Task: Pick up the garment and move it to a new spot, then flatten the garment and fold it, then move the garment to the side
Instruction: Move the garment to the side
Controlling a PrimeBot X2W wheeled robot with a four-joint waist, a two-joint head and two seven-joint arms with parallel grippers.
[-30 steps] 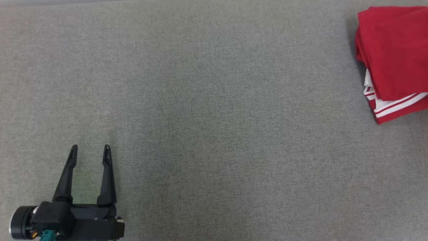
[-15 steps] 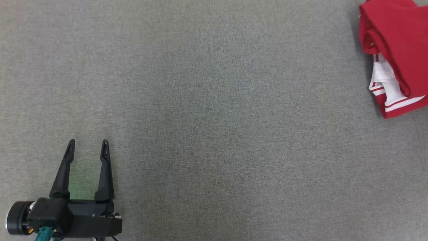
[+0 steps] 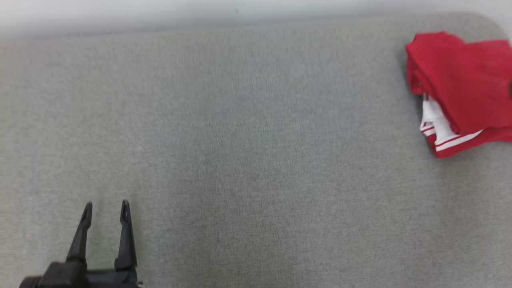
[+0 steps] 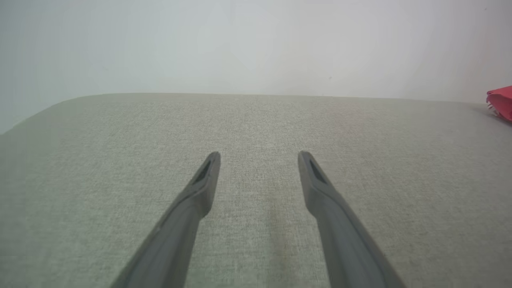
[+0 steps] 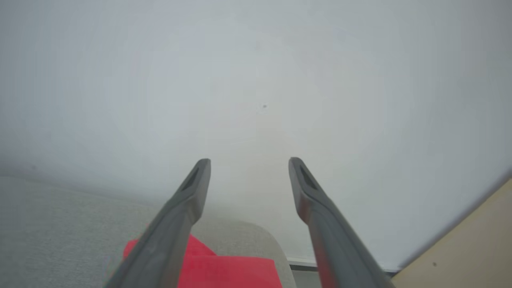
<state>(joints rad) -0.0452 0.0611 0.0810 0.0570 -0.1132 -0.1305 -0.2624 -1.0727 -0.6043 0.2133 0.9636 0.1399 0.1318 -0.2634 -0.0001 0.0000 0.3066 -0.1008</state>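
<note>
Folded red garment with white stripes lies at 2 o'clock, by the far right corner of the grey fabric-covered counter. At 7 o'clock, left hand, fingers spread, empty. Above the garment, right hand, fingers apart, empty.

This looks like a plain indoor work room, most likely a robot test lab or a workshop corner. The bench is wide and covered edge to edge in grey woven cloth, with a rounded corner at its far right, like a padded folding surface. Just behind it rises a plain pale wall, smooth and evenly lit. In the right wrist view a dark strip runs along the foot of that wall past the bench's end. Beside it lies a flat beige surface, floor or board, which cannot be told. A folded red garment with white stripes lies near that corner.
</note>
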